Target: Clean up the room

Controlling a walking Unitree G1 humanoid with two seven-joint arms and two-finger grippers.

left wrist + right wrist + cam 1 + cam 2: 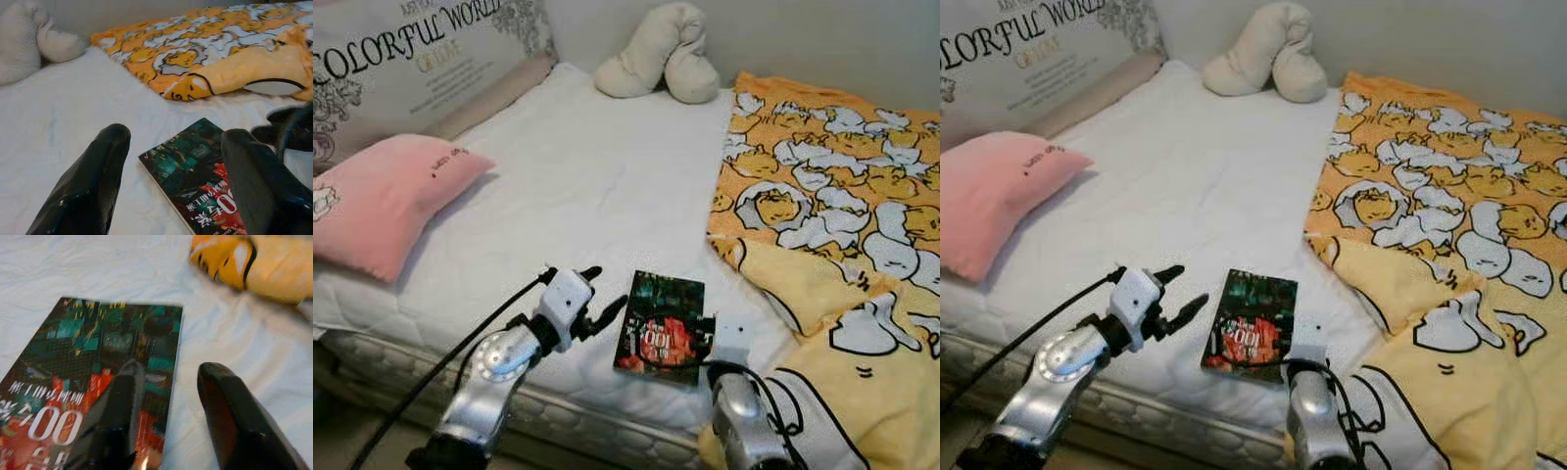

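White mattress [587, 186] carried the book [661, 326] at its near edge, flat. The left tool [597, 296] hovered just left of it, fingers wide; the right tool [168, 382] straddled its right edge, fingers apart.

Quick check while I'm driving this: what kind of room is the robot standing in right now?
Most likely a bedroom. It faces a bed with a white quilted mattress, a pink pillow at the head and a yellow cartoon-print blanket. A book lies near the mattress edge.
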